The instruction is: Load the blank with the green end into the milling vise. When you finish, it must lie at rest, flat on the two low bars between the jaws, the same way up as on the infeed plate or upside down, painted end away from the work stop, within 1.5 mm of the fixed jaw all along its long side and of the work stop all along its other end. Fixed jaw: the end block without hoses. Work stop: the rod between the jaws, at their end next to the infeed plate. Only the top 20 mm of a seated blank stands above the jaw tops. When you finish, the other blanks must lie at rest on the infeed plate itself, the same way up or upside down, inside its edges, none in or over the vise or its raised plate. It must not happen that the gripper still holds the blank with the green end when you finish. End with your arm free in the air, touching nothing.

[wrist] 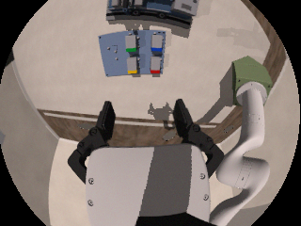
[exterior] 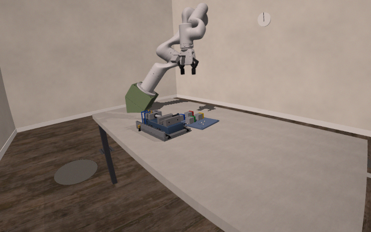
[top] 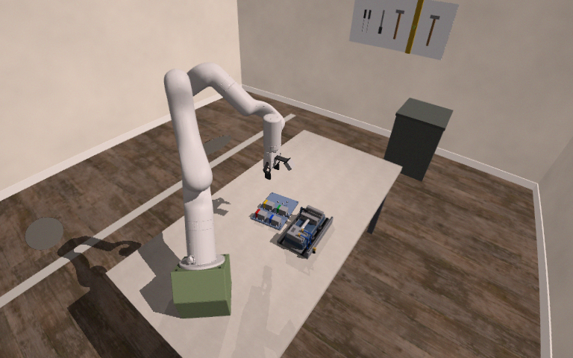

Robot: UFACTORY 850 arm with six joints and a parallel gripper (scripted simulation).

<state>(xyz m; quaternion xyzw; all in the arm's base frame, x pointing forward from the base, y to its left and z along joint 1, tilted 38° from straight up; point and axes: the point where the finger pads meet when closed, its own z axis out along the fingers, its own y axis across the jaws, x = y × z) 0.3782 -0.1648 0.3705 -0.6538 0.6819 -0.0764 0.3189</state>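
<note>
The blank with the green end [top: 283, 210] [exterior: 189, 120] [wrist: 131, 41] rests on the blue infeed plate [top: 274, 197] [exterior: 209, 123] [wrist: 110, 62], in the row nearer the vise. In the wrist view its green end faces away from the vise [top: 298, 234] [exterior: 171, 127]. The fixed jaw [top: 312, 214] is the end block without hoses; no blank is visible between the jaws. The work stop is too small to make out. My gripper [top: 272, 171] [exterior: 188, 72] [wrist: 143, 106] is open and empty, high above the table and off to the side of the plate.
Blanks with yellow [top: 268, 206] [wrist: 132, 64], red [top: 262, 215] [wrist: 155, 64] and blue [top: 275, 220] [wrist: 156, 42] ends stand on the infeed plate. Small pins stand at its other side. Blue hoses rise at the vise's other end. The green robot base [top: 201, 291] [exterior: 139, 98] stands on the table.
</note>
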